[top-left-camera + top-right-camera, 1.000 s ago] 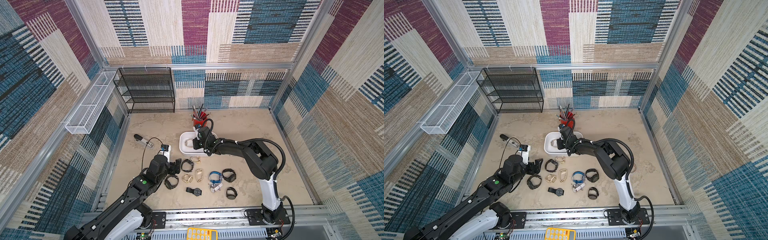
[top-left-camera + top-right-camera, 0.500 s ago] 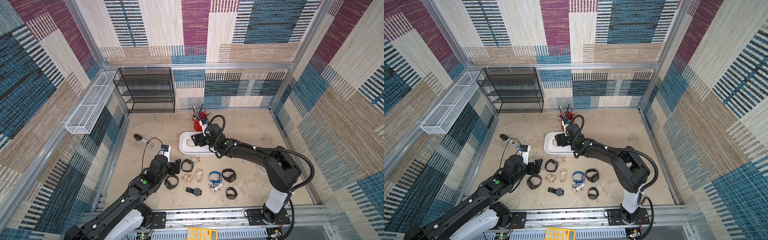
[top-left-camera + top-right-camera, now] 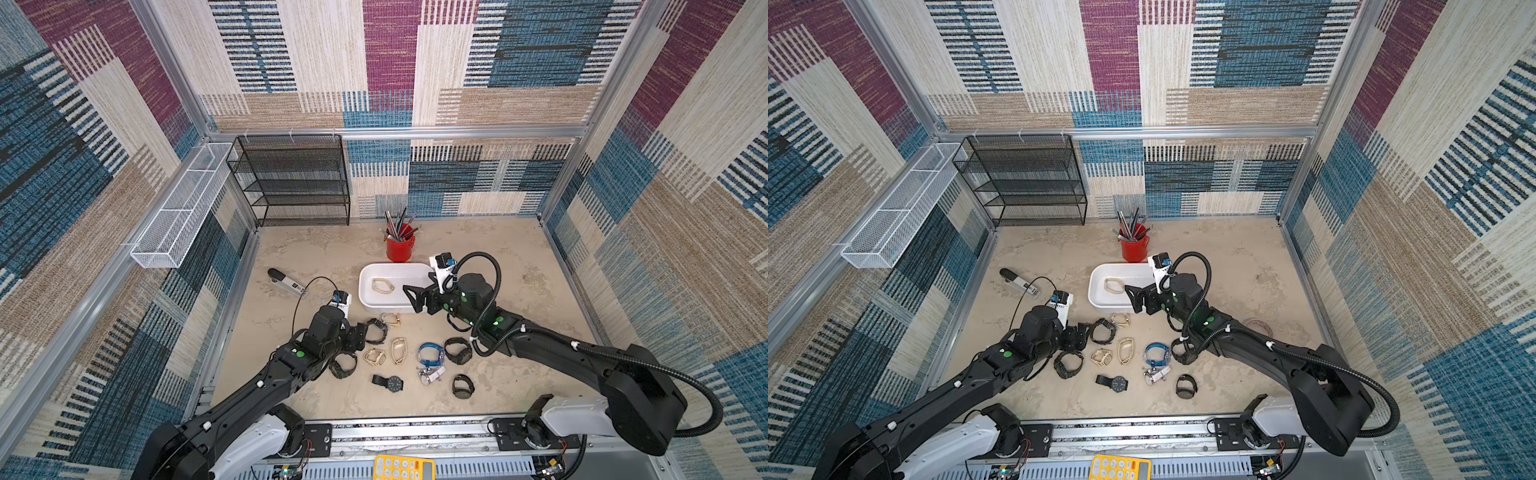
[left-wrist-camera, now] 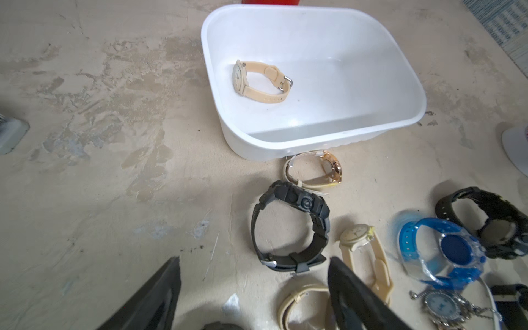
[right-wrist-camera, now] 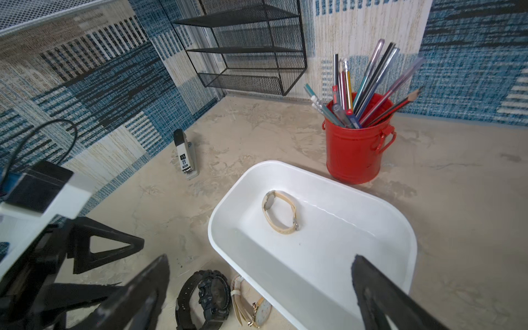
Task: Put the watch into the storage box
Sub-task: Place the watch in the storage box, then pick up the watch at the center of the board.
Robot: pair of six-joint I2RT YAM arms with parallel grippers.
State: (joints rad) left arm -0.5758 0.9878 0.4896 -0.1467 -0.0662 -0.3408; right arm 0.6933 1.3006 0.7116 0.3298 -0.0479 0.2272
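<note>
- The storage box, a shallow white tub, holds one beige watch.
- The watch lies on its side: buckled tan strap, pale round dial, silver buckle.
- The red cup, just behind the storage box, holds pens.
- The right gripper hangs over the box's edge, jaws spread wide, empty.
- The left gripper sits in front of the box, jaws spread, beside a black watch.

A watch lies inside the storage box.
</note>
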